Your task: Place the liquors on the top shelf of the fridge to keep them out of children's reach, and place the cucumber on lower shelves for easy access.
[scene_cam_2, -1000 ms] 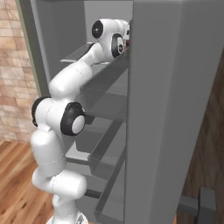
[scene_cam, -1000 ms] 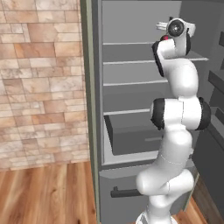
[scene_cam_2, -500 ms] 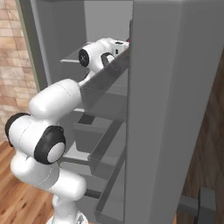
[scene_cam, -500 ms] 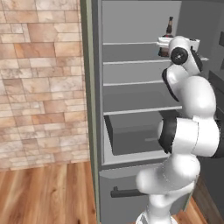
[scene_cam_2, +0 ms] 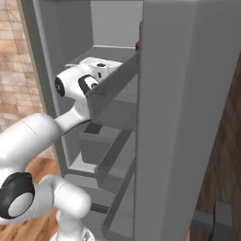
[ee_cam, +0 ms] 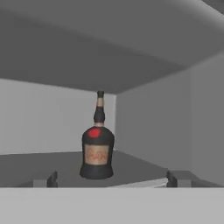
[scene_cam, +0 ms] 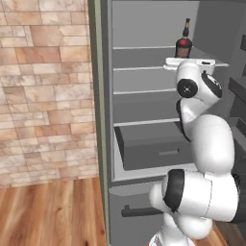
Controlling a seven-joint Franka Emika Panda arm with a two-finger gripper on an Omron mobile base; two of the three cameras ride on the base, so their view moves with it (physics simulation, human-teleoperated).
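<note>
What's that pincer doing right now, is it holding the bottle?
Pincer: open, holding nothing; the bottle stands free on the shelf ahead of it.

squat bottle stands alone on top shelf; room either side.

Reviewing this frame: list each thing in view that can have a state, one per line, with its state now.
Fridge: door open, inside lit and visible.
Round bottle: upright on the top shelf, free of the fingers.
Gripper: open, holding nothing, fingers apart in front of the bottle.
Drawer: shut.
</note>
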